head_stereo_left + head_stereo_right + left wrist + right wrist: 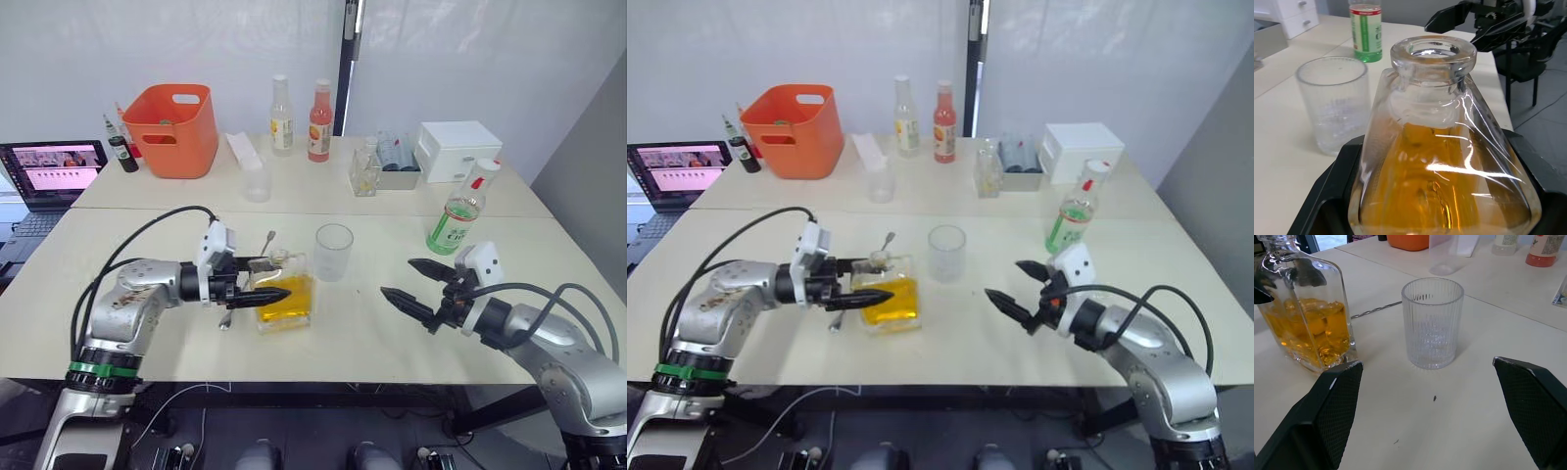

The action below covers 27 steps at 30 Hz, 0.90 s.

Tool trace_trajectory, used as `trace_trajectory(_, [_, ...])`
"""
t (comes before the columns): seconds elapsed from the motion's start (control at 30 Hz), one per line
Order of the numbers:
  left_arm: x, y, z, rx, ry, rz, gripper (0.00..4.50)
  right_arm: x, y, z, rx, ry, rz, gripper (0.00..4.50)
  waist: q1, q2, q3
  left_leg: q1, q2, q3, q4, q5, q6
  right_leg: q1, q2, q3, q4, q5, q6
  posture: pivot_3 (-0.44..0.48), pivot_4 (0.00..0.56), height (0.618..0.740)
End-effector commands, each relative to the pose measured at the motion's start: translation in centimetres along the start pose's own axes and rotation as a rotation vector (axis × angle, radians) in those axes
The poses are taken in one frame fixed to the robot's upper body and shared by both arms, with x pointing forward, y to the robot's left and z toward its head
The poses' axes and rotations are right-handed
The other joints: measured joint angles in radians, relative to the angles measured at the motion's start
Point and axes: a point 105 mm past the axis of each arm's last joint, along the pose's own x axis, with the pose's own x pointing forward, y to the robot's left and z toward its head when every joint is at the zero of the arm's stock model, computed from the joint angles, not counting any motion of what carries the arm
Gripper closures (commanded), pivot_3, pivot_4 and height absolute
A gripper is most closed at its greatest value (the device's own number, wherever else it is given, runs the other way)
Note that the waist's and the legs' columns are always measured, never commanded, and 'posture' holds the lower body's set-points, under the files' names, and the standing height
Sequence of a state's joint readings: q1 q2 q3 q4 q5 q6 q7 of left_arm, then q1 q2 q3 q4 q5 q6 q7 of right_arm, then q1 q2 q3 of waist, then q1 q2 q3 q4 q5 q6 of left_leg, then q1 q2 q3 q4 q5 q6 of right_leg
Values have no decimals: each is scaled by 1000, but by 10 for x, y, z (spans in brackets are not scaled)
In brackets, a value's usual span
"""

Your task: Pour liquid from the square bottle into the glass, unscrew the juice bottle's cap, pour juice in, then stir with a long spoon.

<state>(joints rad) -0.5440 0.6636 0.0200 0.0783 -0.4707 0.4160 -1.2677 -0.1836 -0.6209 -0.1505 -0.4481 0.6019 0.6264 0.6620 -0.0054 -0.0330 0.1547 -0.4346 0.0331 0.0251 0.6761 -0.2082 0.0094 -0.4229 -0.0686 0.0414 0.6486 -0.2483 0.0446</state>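
The square bottle is held upright just off the bench, unstoppered and about half full of amber liquid, just beside the empty ribbed glass. The left gripper has its jaws pinching the bottle's body. The right gripper hovers near the glass, jaws spread and empty. To pour well: keep clear of the bench, bring the neck above the glass rim, then tilt slowly. A smooth, heavy bottle may slip, so maintain firm grip.
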Motion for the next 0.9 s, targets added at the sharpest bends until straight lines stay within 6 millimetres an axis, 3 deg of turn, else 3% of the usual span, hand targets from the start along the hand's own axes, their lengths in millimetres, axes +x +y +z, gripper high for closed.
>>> trace_trajectory(0.03, [-12,17,37,145,-57,73,1663,3,4,7,-7,-14,24,0,2,0,0,0,0,0,0,0,0,0,0,0,0,0,0,0,150,715])
trace_trajectory(0.33, [-5,56,52,301,-34,189,1663,8,9,9,8,-34,23,0,13,-2,1,-1,-1,0,1,0,0,-1,0,-1,0,0,0,0,150,715])
trace_trajectory(0.6, [37,92,64,490,-48,311,1663,10,10,12,27,-70,-15,0,20,-2,1,-5,-2,-1,2,-1,1,-2,-1,-1,-1,1,1,0,150,715])
trace_trajectory(0.9, [77,103,79,701,-29,396,1663,14,13,15,35,-98,-36,0,15,-4,2,-6,-2,-1,2,-1,1,-4,-1,-1,-1,1,2,0,150,715])
